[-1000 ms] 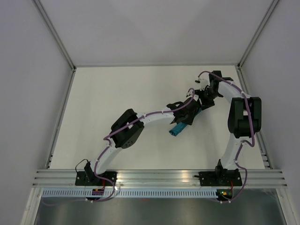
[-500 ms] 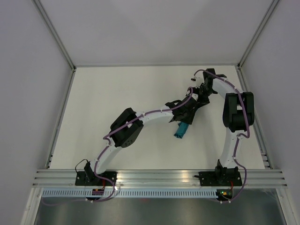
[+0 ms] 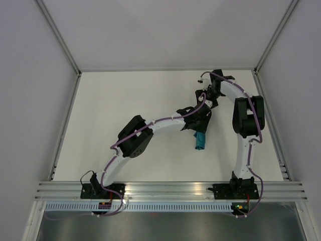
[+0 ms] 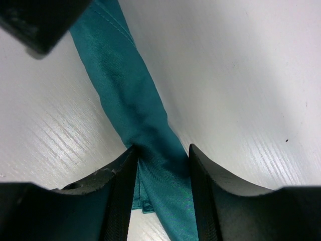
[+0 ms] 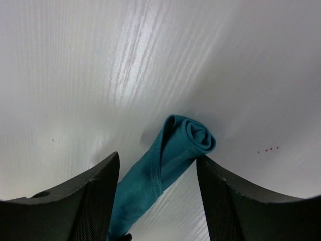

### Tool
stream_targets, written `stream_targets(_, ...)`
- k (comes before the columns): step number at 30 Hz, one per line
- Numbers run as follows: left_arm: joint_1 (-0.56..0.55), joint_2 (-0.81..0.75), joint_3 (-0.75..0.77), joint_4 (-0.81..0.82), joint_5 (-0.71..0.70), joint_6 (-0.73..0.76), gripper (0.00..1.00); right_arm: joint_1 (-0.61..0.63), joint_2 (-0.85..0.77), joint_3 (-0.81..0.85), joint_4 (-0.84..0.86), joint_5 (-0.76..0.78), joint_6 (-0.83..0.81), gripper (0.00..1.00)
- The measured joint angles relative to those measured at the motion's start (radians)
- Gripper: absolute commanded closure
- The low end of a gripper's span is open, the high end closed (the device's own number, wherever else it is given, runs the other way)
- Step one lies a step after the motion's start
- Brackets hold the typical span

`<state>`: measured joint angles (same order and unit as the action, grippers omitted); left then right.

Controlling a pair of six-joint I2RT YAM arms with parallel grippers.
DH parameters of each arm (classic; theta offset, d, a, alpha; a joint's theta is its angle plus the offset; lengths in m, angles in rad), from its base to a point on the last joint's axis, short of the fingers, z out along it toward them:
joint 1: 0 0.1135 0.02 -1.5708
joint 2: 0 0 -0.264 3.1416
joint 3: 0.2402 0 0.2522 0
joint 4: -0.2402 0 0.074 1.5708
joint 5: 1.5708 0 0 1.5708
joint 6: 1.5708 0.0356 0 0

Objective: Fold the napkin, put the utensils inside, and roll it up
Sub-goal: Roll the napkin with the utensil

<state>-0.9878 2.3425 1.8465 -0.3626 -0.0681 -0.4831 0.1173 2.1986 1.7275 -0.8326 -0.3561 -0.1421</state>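
The teal napkin (image 3: 200,141) is rolled into a slim tube on the white table. In the left wrist view the tube (image 4: 131,95) runs between my fingers, which pinch it. My left gripper (image 4: 160,150) is shut on the roll, and in the top view (image 3: 199,125) only the near end of the roll sticks out below it. My right gripper (image 5: 157,156) is open, its fingers standing either side of the roll's coiled end (image 5: 193,134); in the top view it (image 3: 204,100) sits just beyond the left one. No utensils show in any view.
The white table (image 3: 125,110) is walled by grey panels with aluminium rails at the left, right and near edges. A black part of the other gripper (image 4: 40,20) shows at the top left of the left wrist view.
The roll's free end has swung from pointing near-left to pointing straight toward the near edge. The right gripper has moved left, closer over the left gripper.
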Motion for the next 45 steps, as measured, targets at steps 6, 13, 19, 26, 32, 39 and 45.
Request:
stream_targets(6, 0.003, -0.002, -0.002, 0.002, 0.004, 0.0, 0.49, 0.032, 0.011, 0.03, -0.002, 0.017, 0.0, 0.31)
stream_targets(13, 0.011, -0.013, -0.026, 0.021, 0.026, 0.0, 0.49, 0.053, 0.031, 0.078, -0.008, 0.025, 0.0, 0.31)
stream_targets(19, 0.012, -0.031, -0.055, 0.032, 0.026, 0.0, 0.47, 0.056, 0.035, 0.093, -0.011, 0.039, 0.0, 0.31)
stream_targets(26, 0.015, -0.053, -0.074, -0.001, 0.026, 0.0, 0.45, 0.056, 0.035, 0.116, -0.009, 0.043, -0.003, 0.3)
stream_targets(32, 0.024, -0.082, -0.075, -0.027, 0.027, 0.0, 0.44, 0.056, 0.027, 0.132, -0.012, 0.043, -0.004, 0.29)
stream_targets(39, 0.034, -0.121, -0.075, -0.033, 0.027, 0.0, 0.44, 0.055, 0.019, 0.174, -0.019, 0.042, -0.009, 0.27)
stream_targets(45, 0.048, -0.218, -0.094, -0.033, 0.026, 0.001, 0.44, 0.035, -0.014, 0.217, -0.042, 0.024, -0.011, 0.24)
